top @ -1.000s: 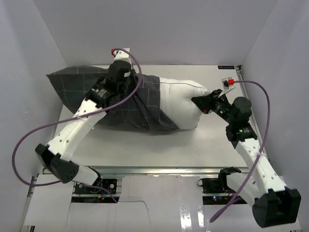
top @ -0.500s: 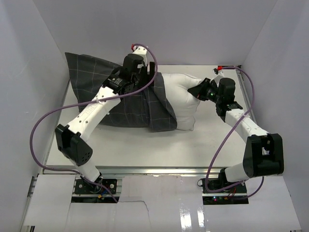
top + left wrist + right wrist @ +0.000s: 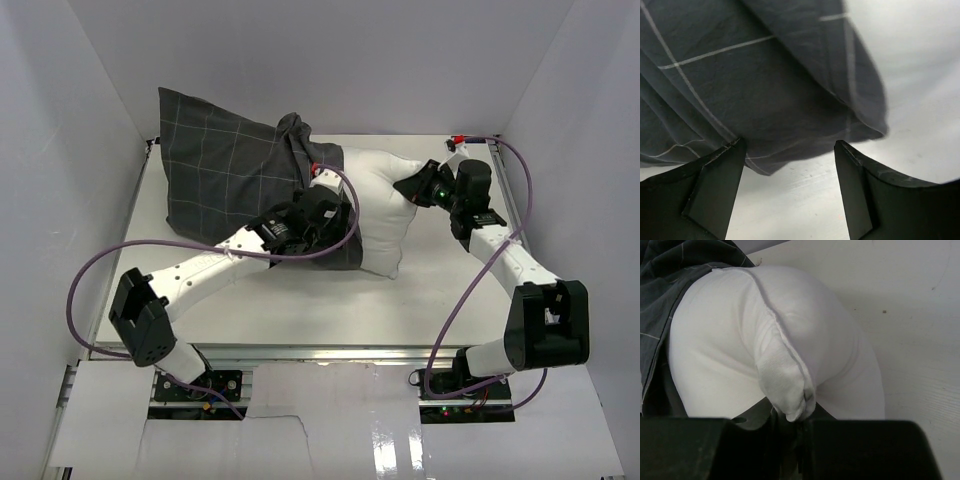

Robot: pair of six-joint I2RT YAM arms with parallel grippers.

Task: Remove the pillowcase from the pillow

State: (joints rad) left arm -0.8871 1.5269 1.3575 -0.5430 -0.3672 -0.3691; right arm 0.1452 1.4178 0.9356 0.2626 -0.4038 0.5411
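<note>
1. On the table [image 3: 300, 300], toward its back, the pillow [image 3: 378, 215] lies with its right part bare and white. The rest is covered by the pillowcase [image 3: 225, 170].
2. The pillowcase's far end stands up and stays clear of the left wall [image 3: 90, 150]. Its open hem is bunched across the pillow's middle.
3. The right gripper [image 3: 415, 187] is clamped on the pillow's right corner. In the right wrist view, the white seamed corner is pinched tight between the dark jaws.
4. The left gripper [image 3: 790, 145] has its jaws spread wide with nothing between them. Its two dark fingers [image 3: 715, 185] frame the pillowcase's lower hem, which lies just beyond the tips over the pale table.
5. Seen from above, the left arm reaches across in front of the pillowcase, with its wrist over the hem beside the bare pillow.
</note>
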